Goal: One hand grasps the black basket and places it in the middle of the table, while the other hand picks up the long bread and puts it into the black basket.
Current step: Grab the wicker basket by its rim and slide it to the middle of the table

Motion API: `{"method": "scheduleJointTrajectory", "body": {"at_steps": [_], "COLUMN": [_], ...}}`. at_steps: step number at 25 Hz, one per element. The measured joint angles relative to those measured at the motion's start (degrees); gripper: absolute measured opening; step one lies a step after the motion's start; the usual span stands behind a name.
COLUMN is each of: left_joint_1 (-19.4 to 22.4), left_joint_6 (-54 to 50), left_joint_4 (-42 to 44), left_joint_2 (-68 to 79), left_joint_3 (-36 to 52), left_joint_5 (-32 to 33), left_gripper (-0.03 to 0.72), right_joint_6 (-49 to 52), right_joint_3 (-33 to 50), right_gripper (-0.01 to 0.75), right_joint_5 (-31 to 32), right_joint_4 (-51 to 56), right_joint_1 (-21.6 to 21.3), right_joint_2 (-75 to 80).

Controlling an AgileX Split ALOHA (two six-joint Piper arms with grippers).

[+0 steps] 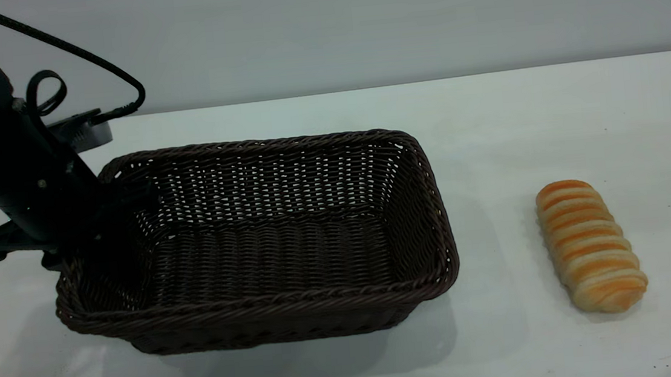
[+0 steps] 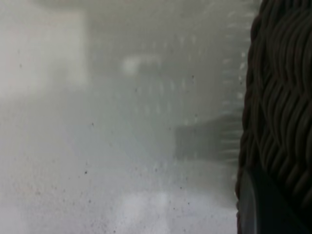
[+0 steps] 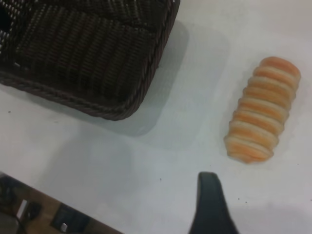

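The black basket (image 1: 267, 243) stands left of the table's middle, open and empty. My left gripper (image 1: 95, 231) is at its left end, shut over the rim of the short wall. In the left wrist view one finger (image 2: 256, 209) lies against the wicker wall (image 2: 280, 97). The long bread (image 1: 589, 245) lies on the white table (image 1: 489, 138) to the right of the basket, well apart from it. In the right wrist view, the bread (image 3: 263, 116) lies beyond the one finger (image 3: 209, 204) of my right gripper that shows, with nothing held. The basket's corner (image 3: 97, 58) also shows there.
Bare tabletop lies between basket and bread and along the front. The table's near edge and some dark gear below it (image 3: 44, 214) show in the right wrist view. A grey wall (image 1: 357, 22) backs the table.
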Motion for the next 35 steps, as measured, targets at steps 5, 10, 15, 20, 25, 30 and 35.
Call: {"method": "scheduleJointTrajectory", "body": {"at_steps": [5, 10, 15, 20, 25, 30, 35], "left_joint_1": [0.0, 0.0, 0.0, 0.0, 0.0, 0.0, 0.0], "left_joint_6": [1.1, 2.4, 3.8, 5.2, 5.3, 5.2, 5.2], "left_joint_4": [0.0, -0.2, -0.2, 0.2, 0.3, 0.3, 2.0], "left_joint_2": [0.0, 0.0, 0.0, 0.0, 0.0, -2.1, -8.3], "left_joint_3": [0.0, 0.0, 0.0, 0.0, 0.0, 0.0, 0.0], "left_joint_5": [-0.2, 0.1, 1.4, 2.2, 2.7, 4.4, 6.7], "left_gripper": [0.144, 0.144, 0.144, 0.282, 0.46, 0.488, 0.49], "right_joint_6": [0.0, 0.0, 0.0, 0.0, 0.0, 0.0, 0.0], "right_joint_3": [0.0, 0.0, 0.0, 0.0, 0.0, 0.0, 0.0], "right_gripper": [0.506, 0.506, 0.506, 0.506, 0.506, 0.506, 0.506], "right_joint_5": [0.0, 0.0, 0.3, 0.5, 0.5, 0.5, 0.5], "right_joint_4": [0.0, 0.0, 0.0, 0.0, 0.0, 0.0, 0.0], "right_joint_1": [0.0, 0.0, 0.0, 0.0, 0.0, 0.0, 0.0], "right_joint_2": [0.0, 0.0, 0.0, 0.0, 0.0, 0.0, 0.0]}}
